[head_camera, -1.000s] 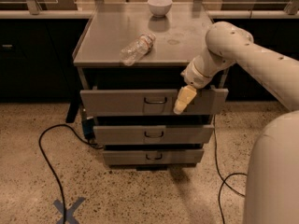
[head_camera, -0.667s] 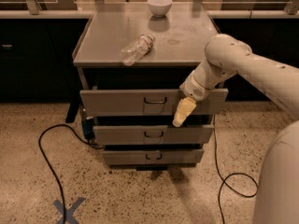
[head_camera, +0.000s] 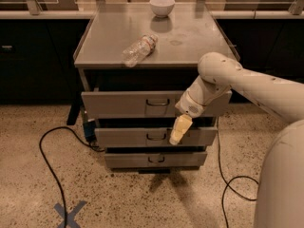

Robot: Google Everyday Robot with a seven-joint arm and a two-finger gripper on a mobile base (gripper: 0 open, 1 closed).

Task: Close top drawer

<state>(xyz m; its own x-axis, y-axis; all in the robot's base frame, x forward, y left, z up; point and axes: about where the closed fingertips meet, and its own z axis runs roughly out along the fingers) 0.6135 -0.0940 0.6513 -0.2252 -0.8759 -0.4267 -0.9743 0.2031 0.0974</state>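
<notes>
The top drawer [head_camera: 118,103] stood pulled partly out beneath the bench [head_camera: 190,37] top, and the end effector [head_camera: 180,129] hung pointing downward just below its front, right of the handle [head_camera: 157,102], fully open.

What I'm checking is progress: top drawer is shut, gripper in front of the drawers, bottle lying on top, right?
Not quite: the camera view shows the top drawer pulled out, not shut. The gripper is in front of the drawers and the bottle lies on top.
</notes>
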